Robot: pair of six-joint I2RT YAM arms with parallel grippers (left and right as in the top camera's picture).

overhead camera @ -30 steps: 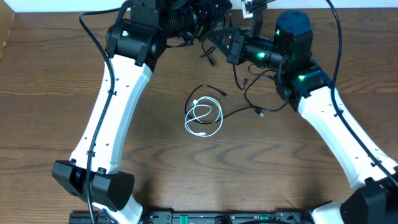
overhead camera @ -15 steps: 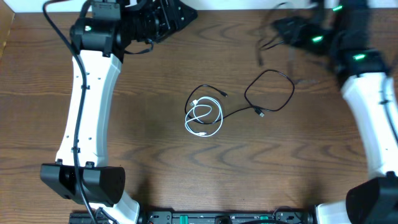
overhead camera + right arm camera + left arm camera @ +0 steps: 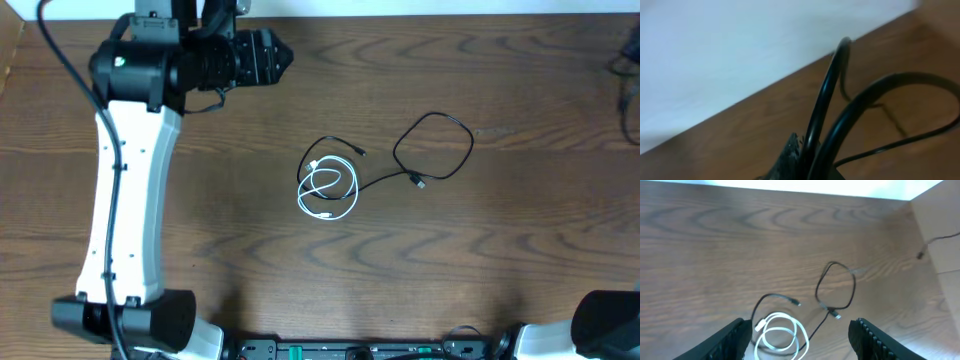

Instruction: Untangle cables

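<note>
- Left arm runs up the left side of the counter. The left jaws sit near the far edge, pointing right.
- Left jaws: wide apart, gripping nothing. Both fingers show at the bottom corners of the left wrist view.
- White cord: loose double coil, flat on the counter about centre. It lies well apart from the left jaws, to their right and nearer the front edge. In the left wrist view it sits low in frame, in line with the gap between the fingers but out ahead of them, not touching.
- Black cord: one plug end lies just up-right of the white coil. The cord arcs left around the coil and overlaps it; can't tell whether over or under. It then runs right into an open loop, with the second plug at the loop's base. The loop lies beside the white coil, on its right, apart from it.
- Right arm only just shows at the far right edge, well apart from both cords.
- Right jaws: together. The right wrist view is mostly blurred thick black wires close to the lens, with counter and a pale wall behind.
</note>
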